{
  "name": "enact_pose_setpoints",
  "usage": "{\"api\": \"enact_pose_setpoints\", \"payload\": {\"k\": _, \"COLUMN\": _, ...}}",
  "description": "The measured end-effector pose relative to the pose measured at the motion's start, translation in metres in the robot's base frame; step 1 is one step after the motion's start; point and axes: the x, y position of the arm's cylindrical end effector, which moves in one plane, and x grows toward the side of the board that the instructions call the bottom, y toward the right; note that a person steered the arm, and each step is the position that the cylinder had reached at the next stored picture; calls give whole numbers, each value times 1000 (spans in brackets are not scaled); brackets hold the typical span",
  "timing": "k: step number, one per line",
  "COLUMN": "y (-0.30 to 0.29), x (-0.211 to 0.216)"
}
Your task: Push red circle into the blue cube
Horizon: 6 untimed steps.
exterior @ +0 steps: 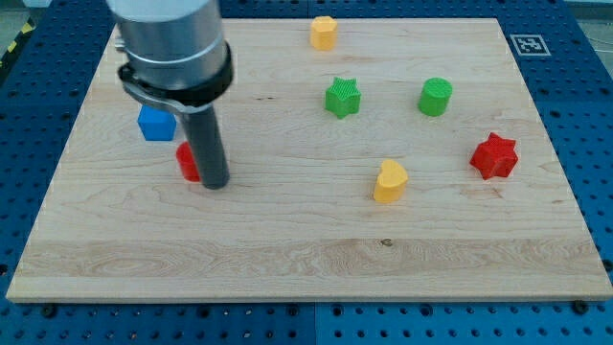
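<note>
The red circle (pixel 187 162) lies on the wooden board at the view's left, partly hidden behind my rod. The blue cube (pixel 156 124) sits just up and to the left of it, a small gap apart. My tip (pixel 215 184) rests on the board touching the red circle's right side, at its lower right.
A yellow block (pixel 324 33) is at the view's top centre. A green star (pixel 342 98) and a green cylinder (pixel 435 97) lie right of centre. A yellow heart (pixel 390 182) lies below them and a red star (pixel 494 156) lies further right. The board's left edge (pixel 67 153) is close to the blue cube.
</note>
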Motion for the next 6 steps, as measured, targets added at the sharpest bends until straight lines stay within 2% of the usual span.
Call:
{"api": "enact_pose_setpoints", "payload": {"k": 1, "y": -25, "x": -15}}
{"api": "enact_pose_setpoints", "payload": {"k": 3, "y": -42, "x": -15}}
{"api": "enact_pose_setpoints", "payload": {"k": 5, "y": -42, "x": -5}}
{"api": "enact_pose_setpoints", "payload": {"k": 6, "y": -22, "x": 0}}
